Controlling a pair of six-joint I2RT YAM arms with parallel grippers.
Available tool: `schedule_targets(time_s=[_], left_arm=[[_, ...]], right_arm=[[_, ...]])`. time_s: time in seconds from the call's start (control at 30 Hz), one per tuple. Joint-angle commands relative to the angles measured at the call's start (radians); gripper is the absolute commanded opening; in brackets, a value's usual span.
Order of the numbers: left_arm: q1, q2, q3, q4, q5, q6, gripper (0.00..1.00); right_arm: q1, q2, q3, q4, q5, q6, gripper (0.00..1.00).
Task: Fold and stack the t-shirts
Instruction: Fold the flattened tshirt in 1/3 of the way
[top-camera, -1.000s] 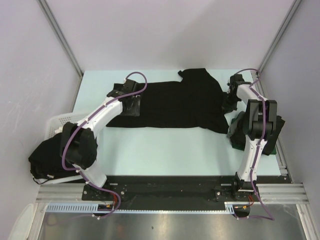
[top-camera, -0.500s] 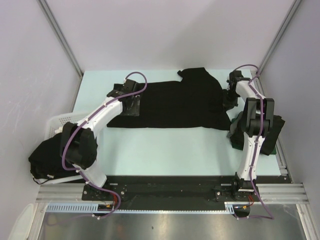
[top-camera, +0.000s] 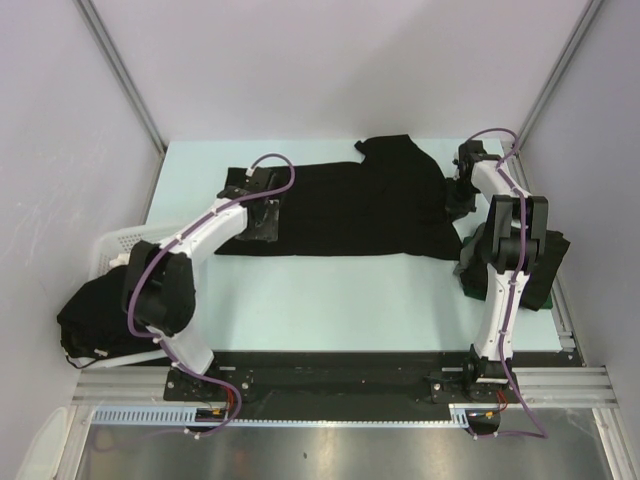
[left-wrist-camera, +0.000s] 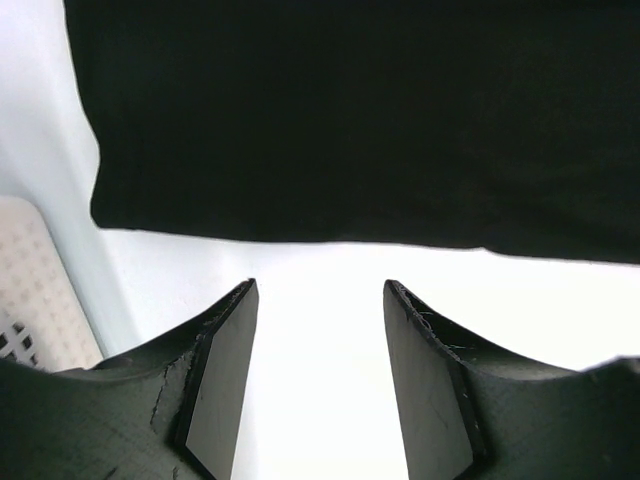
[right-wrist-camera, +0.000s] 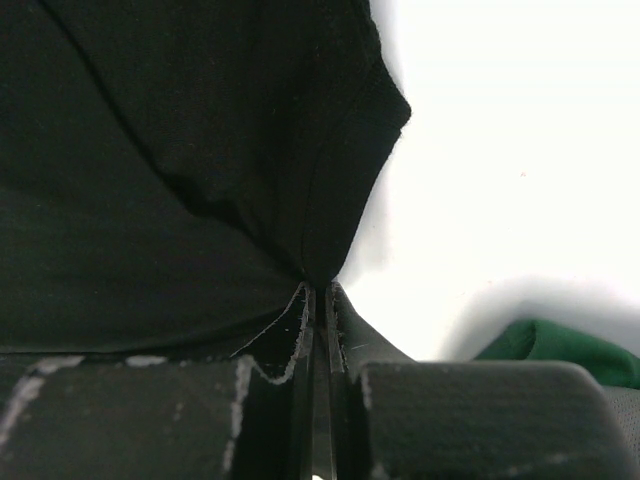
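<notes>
My right gripper (right-wrist-camera: 318, 292) pinches the t-shirt (top-camera: 350, 205) by its edge; my left gripper (left-wrist-camera: 320, 292), jaws spread and empty, has the hem just ahead, lying crosswise to its fingers

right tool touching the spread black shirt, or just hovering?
Touching. The right wrist view shows the right tool shut on a pinched fold of the black shirt.

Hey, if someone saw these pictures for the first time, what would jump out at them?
A black t-shirt lies spread across the pale table. The right gripper is shut on its right edge, while the left gripper hangs open by its left edge. A heap of black cloth sits in the white basket at the table's left.
</notes>
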Motion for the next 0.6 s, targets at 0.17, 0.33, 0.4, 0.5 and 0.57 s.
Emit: schedule_targets(time_s=[0.17, 0.33, 0.4, 0.5, 0.57], left_arm=[[0.042, 0.121, 0.067, 0.064, -0.058, -0.029, 0.59], [0.084, 0.132, 0.096, 0.05, -0.087, -0.035, 0.58], [0.093, 0.118, 0.093, 0.087, -0.072, -0.01, 0.59], [0.104, 0.125, 0.165, 0.083, -0.058, 0.014, 0.59], [0.104, 0.151, 0.248, 0.061, -0.062, 0.023, 0.59]], right_arm=[[-0.016, 0.017, -0.04, 0.089, 0.062, -0.021, 0.15], [-0.02, 0.009, -0.03, 0.083, 0.069, -0.015, 0.26], [-0.022, -0.002, -0.015, 0.078, 0.072, -0.015, 0.27], [-0.022, -0.017, 0.011, 0.063, 0.078, -0.012, 0.29], [-0.02, -0.031, 0.058, 0.049, 0.074, -0.009, 0.29]])
